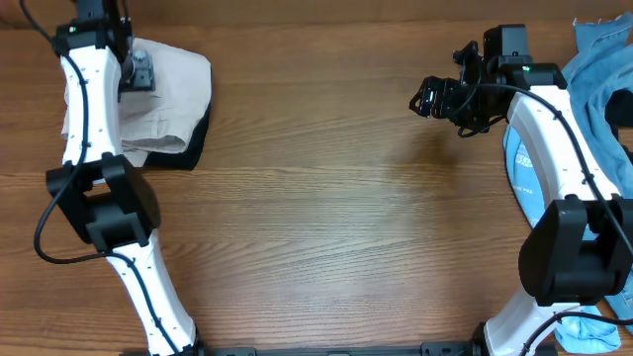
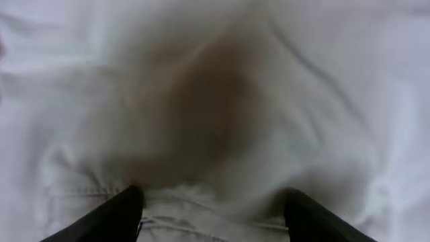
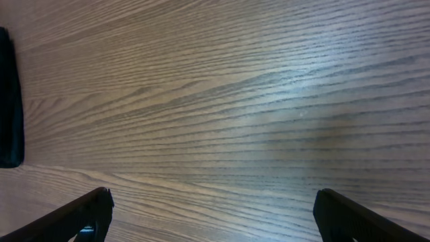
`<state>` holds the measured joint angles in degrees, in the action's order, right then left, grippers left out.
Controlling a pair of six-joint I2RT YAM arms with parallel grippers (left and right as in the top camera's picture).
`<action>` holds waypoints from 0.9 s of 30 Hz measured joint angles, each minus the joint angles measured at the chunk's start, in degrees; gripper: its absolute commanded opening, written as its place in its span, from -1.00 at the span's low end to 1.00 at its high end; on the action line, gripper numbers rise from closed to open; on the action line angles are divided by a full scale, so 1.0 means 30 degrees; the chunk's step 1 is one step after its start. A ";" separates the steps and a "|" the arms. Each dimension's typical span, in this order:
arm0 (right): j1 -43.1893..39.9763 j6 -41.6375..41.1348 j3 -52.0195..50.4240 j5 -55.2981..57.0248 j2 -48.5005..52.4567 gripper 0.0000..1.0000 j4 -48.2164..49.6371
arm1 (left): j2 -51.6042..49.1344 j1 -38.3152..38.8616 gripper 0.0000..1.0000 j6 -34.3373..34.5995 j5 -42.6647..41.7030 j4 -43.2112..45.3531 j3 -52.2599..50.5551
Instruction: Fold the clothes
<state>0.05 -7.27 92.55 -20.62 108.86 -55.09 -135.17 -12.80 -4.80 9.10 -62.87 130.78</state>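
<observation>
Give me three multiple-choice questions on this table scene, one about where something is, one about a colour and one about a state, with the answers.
1. Where do the pale beige cotton shorts lie?
A. On the black folded garment, under the left arm
B. In the middle of the table
C. Under the right arm

2. What colour are the loose garments at the right edge?
A. Red
B. Blue
C. Green

3. How is the right end effector?
A. Shut on cloth
B. Open over the bare wooden table
C. Shut on a button

Answers:
1 A: black cloth shows beneath the edge of the shorts.
2 B: the fabric there is denim blue and light blue.
3 B: its fingers stand wide apart with only wood between them.
</observation>
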 measured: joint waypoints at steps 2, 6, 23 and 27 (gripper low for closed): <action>0.0000 -0.0015 0.0000 -0.0007 0.0000 1.00 -0.0109 | 0.0000 -0.0262 0.60 -0.0335 -0.0379 0.1122 -0.1464; 0.0000 0.0000 0.0000 0.0000 0.0000 1.00 -0.0437 | 0.0007 -0.0415 1.00 -0.0634 -0.0481 0.2900 -0.3381; 0.0000 0.0138 0.0583 0.0758 0.0000 1.00 -0.0146 | -0.0036 -0.2878 1.00 -0.0386 -0.2346 0.0080 -0.1326; 0.0000 0.0590 0.3759 0.1333 0.0000 1.00 -0.0503 | -0.0146 -0.2863 1.00 0.0175 -0.2725 -0.2455 0.3723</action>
<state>0.05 -5.50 103.83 -16.62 108.86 -56.60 -135.61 -21.39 -4.27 0.93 -70.24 141.95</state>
